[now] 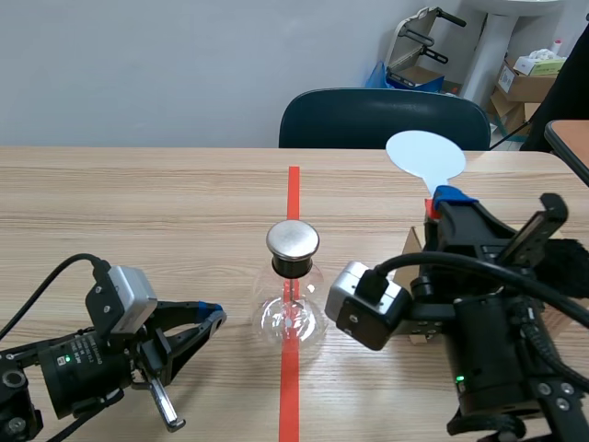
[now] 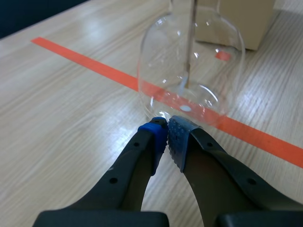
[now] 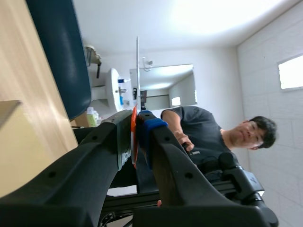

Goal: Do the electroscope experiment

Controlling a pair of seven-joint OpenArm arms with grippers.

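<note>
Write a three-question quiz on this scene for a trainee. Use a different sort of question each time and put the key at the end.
1. True or false: the left gripper is shut on the glass flask.
2. What does the right gripper hold? A) a cloth B) a paddle with a pale blue round disc C) a glass rod
3. Fill in: the flask stands on an ___ tape line on the table.

Key
1. False: its fingers meet with nothing between them, just to the left of the flask.
2. B
3. orange-red
</note>
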